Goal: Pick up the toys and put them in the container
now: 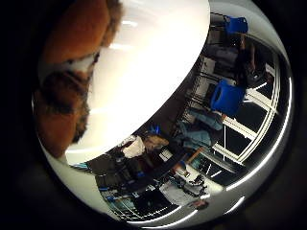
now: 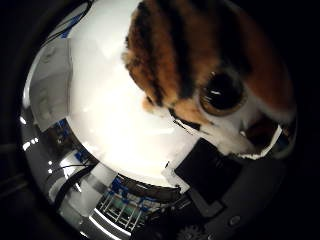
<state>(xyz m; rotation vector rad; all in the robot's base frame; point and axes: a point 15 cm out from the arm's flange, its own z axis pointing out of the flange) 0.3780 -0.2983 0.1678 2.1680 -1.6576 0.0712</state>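
One plush tiger toy (image 2: pixel 200 65) is filling the upper right of the thumb-side view, lying close against the palm above a white table (image 2: pixel 115 125). Orange fur with black stripes and a big glossy eye are showing. Black parts of the hand (image 2: pixel 215 180) are sitting just beside it; whether its fingers are clasping the toy cannot be told.

A plush tiger toy (image 2: pixel 200 65) is seen very close to the palm, filling much of the thumb-side view. Orange fur with dark stripes, a white muzzle and one large glossy dark eye are shown. It lies against a white table (image 2: pixel 110 125). Its striped orange body is also seen close against the palm's little-finger side.
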